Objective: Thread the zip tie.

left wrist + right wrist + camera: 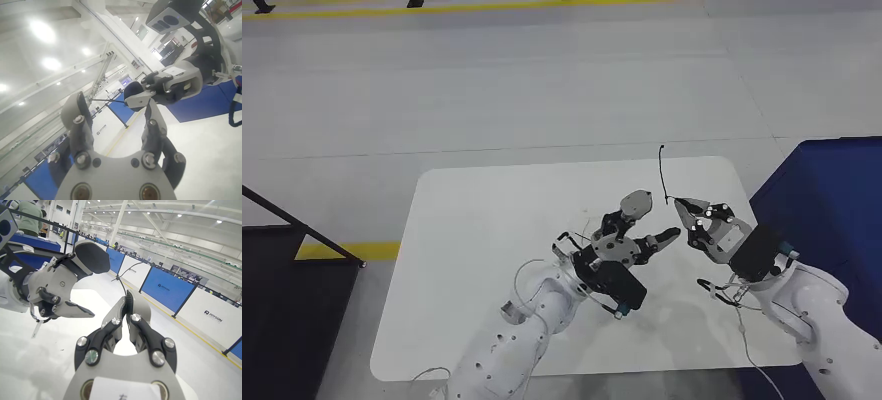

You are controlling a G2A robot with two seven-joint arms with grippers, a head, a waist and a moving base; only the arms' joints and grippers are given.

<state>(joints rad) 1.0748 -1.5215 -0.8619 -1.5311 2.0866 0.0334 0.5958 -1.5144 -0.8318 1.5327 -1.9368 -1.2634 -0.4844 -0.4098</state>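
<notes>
In the top view a thin black zip tie (663,175) stands up from my right gripper (680,204), above the right half of the white table (482,270). The right wrist view has that gripper (126,301) shut on the zip tie's strap (122,287). Just above the fingertips a thin strand crosses the strap at the small head (117,277). My left gripper (654,221) hangs close beside it, open and holding nothing. Its dark pad (92,259) and lower finger (81,310) are spread wide apart. From the left wrist, the zip tie (102,100) pokes out between the open fingers (82,107).
A blue surface (832,190) borders the table's right edge. A dark frame (292,225) stands off the left side. The table's left half and far edge are bare. Blue and white barrier panels (166,289) stand in the hall behind.
</notes>
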